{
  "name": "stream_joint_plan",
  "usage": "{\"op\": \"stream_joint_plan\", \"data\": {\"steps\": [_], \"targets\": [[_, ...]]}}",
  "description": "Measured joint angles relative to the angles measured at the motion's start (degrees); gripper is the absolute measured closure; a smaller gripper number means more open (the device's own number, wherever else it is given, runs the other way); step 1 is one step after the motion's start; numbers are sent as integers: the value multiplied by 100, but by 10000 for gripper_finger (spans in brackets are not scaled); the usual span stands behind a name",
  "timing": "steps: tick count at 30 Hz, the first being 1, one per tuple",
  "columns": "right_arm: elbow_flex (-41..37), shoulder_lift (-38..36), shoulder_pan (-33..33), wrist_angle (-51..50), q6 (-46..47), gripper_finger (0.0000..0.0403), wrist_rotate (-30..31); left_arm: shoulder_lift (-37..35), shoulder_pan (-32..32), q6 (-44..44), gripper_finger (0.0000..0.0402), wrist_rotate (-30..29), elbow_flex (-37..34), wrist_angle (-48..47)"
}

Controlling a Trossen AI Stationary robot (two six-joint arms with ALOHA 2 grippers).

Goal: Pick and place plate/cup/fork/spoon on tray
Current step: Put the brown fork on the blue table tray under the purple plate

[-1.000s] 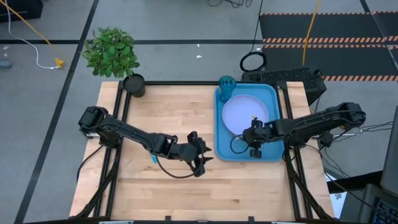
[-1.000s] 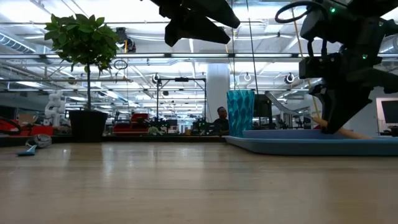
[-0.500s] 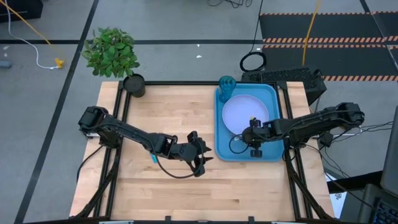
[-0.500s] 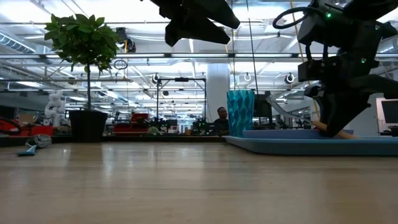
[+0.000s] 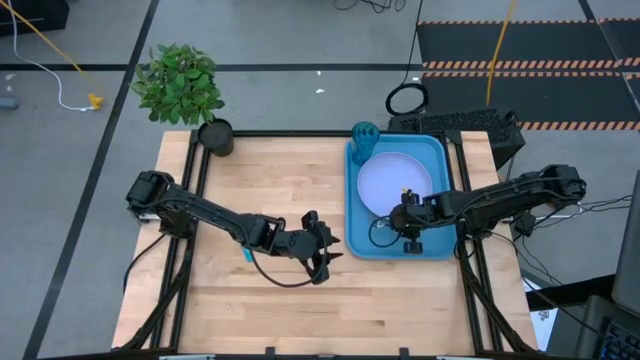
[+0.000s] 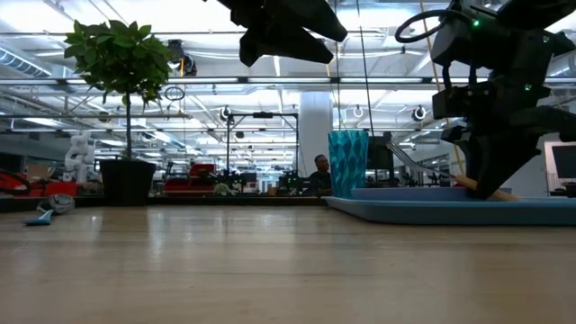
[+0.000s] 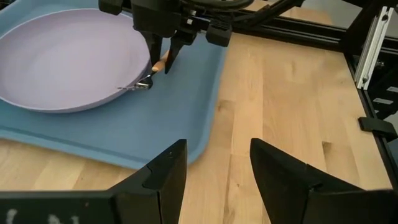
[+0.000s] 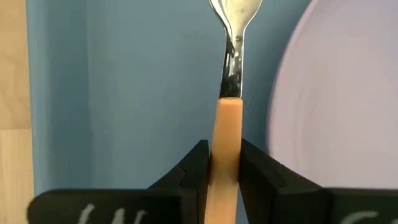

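The blue tray (image 5: 436, 238) lies at the table's right. On it rest the lavender plate (image 5: 385, 180) and, at its far left corner, the upright teal cup (image 5: 364, 133). My right gripper (image 5: 408, 214) is low over the tray at the plate's near edge, shut on the orange-handled fork (image 7: 159, 65). The fork's silvery tines (image 7: 138, 85) are up near the plate's rim. My left gripper (image 5: 322, 250) hangs open and empty above the table's middle. The blue-handled spoon (image 5: 247, 254) lies on the table beside the left arm. My right gripper pinches the fork's orange handle (image 8: 226, 127) between its two fingers (image 8: 194, 169), which come from above, pointing down. The fork runs on past the fingertips, slanting up toward its tines. Its tines (image 8: 234, 14) are raised well above the tray.
A dark pot with a green plant (image 5: 215, 136) stands at the table's far left corner. Bare wood lies between the tray and the spoon. The plate takes up less than half of the tray (image 7: 155, 134); bare blue shows along its near and right sides.
My right gripper has sunk a little toward the tray with the fork and stays shut on it.
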Motion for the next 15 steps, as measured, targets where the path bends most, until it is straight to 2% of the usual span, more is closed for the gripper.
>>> {"op": "stream_joint_plan", "data": {"steps": [15], "targets": [[-2,0,0,-18,-246,344,-2,0,0,-37,222,-2,0,2]]}}
